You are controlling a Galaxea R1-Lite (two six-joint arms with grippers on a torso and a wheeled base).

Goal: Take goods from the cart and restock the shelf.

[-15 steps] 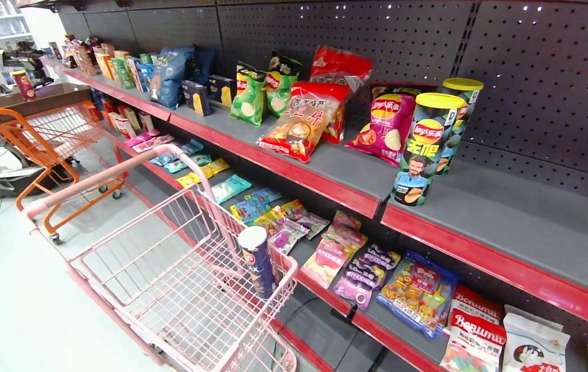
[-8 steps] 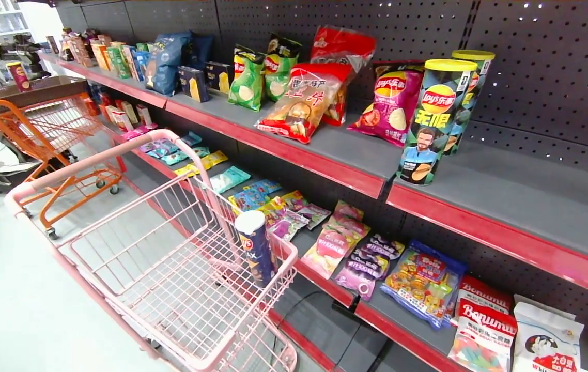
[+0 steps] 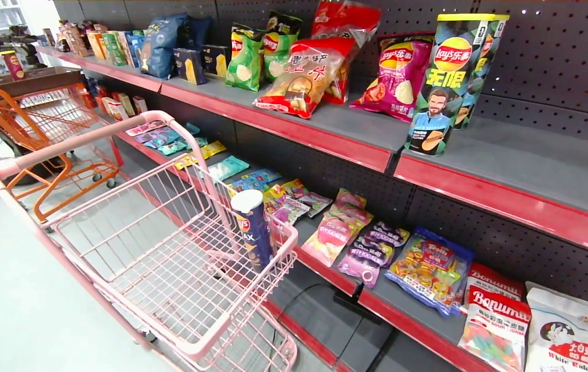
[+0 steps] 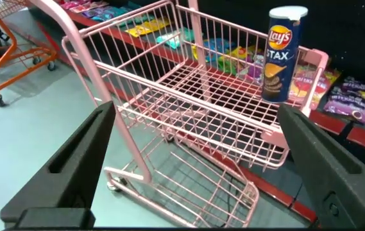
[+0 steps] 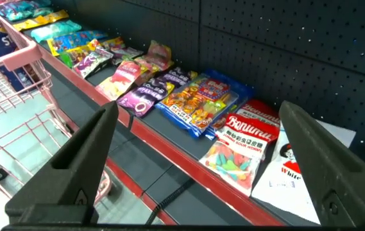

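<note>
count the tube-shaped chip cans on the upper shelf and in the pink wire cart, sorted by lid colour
yellow-lidded tall chip cans, upright on the grey upper shelf: 2 (front one, one behind it)
white-lidded dark blue chip can, upright in the pink wire cart: 1
total: 3

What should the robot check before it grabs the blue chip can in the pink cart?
1. Blue cylindrical chip can with white lid standing upright in the pink wire cart: ok.
2. Nothing else in the cart blocking the can: ok.
3. Left gripper jaws wide open and empty: ok.
4. Jaws around the can: not ok, it stands well ahead of them.
5. Bare spot on the grey upper shelf beside the tall yellow-lidded chip can: ok.
6. How heavy the can is: cannot tell.
</note>
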